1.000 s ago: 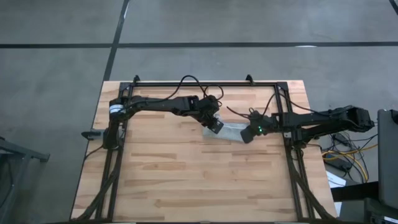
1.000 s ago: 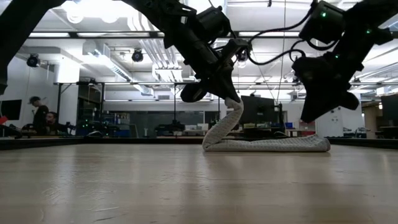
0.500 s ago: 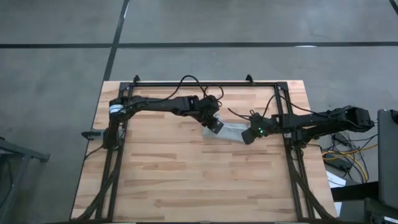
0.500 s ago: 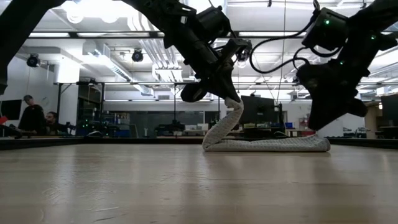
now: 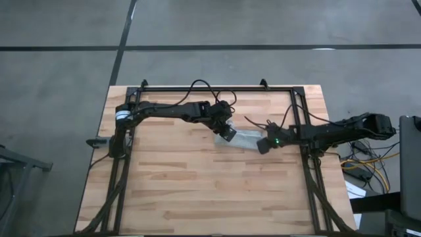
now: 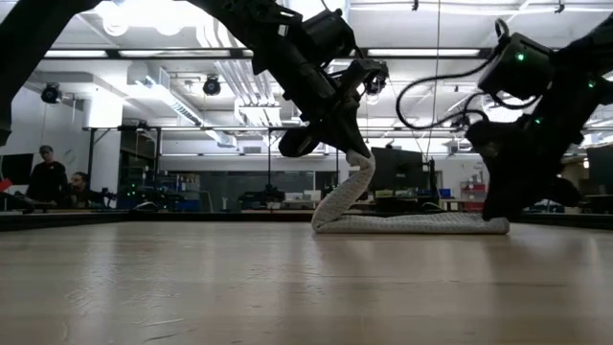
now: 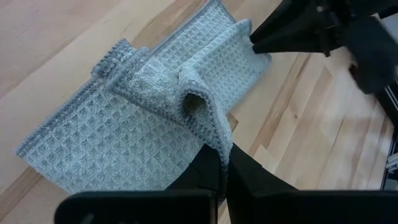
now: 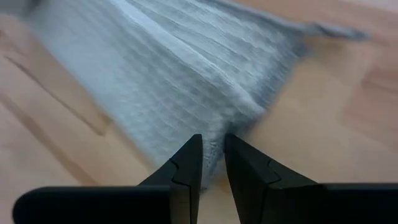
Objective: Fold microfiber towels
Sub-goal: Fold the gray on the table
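The left gripper [image 6: 356, 153] pinches the towel [image 6: 412, 222] edge and lifts it. The right gripper [image 5: 262, 146], at three o'clock of the towel, has its jaws slightly spread around the other edge.

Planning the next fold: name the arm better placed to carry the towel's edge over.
Left. The left gripper is shut on the towel, one edge lifted off the table. The right gripper sits low at the towel's opposite end, fingers narrowly apart around its edge.

Bright ceiling-light [image 6: 124, 14] glare; right wrist view motion-blurred.
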`<state>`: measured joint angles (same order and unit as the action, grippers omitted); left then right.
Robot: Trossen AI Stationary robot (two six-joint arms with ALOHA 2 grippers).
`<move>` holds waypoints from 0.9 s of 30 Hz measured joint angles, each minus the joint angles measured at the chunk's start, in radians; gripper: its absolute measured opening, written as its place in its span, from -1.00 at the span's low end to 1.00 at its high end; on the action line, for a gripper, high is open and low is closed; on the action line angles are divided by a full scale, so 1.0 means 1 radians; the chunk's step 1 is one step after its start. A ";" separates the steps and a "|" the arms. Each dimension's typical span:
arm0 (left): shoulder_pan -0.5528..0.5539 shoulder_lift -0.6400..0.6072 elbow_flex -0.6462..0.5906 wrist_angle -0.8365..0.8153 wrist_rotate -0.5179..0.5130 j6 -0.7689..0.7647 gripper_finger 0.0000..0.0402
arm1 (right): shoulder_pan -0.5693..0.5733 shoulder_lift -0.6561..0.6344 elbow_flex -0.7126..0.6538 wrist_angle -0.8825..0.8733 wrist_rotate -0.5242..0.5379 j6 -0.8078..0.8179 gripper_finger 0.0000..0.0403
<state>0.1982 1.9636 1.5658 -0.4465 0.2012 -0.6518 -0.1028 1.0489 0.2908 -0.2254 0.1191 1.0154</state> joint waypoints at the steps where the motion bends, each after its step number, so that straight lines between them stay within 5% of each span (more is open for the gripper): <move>1: 0.000 0.000 0.000 0.000 0.000 0.000 -0.97 | 0.000 0.000 -0.011 -0.001 0.000 0.007 -0.66; 27: -0.002 0.000 0.000 0.000 0.022 -0.005 -0.97 | 0.000 0.008 -0.046 0.082 0.011 0.046 -0.66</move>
<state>0.1963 1.9636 1.5658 -0.4465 0.2230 -0.6565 -0.1031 1.0571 0.2451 -0.1436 0.1300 1.0615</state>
